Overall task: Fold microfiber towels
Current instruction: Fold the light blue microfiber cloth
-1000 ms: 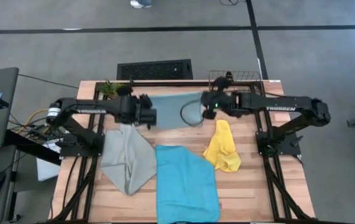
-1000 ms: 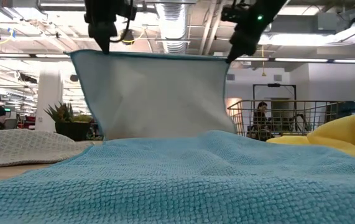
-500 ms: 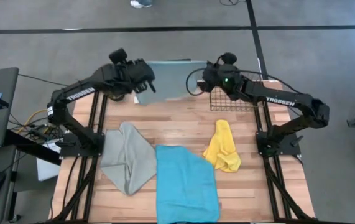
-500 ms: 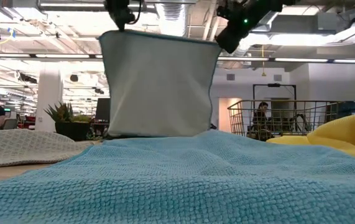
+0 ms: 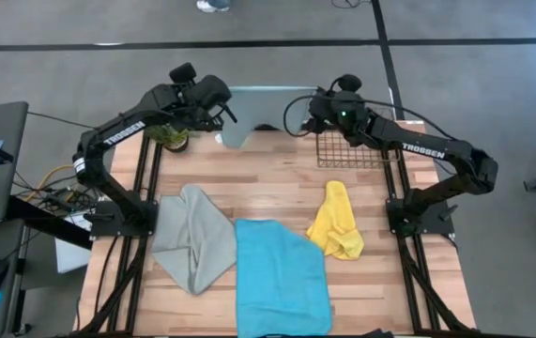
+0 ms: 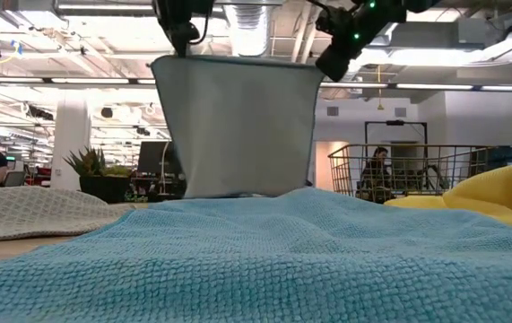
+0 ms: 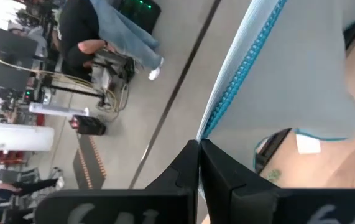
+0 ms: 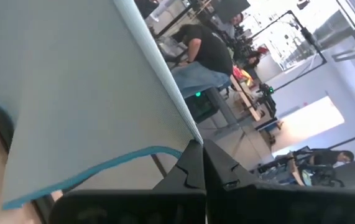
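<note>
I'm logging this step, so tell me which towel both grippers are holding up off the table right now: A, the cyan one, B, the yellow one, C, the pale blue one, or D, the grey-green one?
C: the pale blue towel hangs between the left gripper and the right gripper, each pinching a top corner.

Four towels: pale blue, cyan, grey-green, yellow. One basket.

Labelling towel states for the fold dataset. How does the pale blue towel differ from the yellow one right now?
The pale blue towel hangs stretched in the air at the table's far edge, pinched at its top corners by the left gripper and right gripper; the yellow towel lies on the table, touched by neither. The pale blue one is spread flat, the yellow bunched and crumpled. The pale blue one looks larger. Both are soft cloths, not yet folded.
</note>
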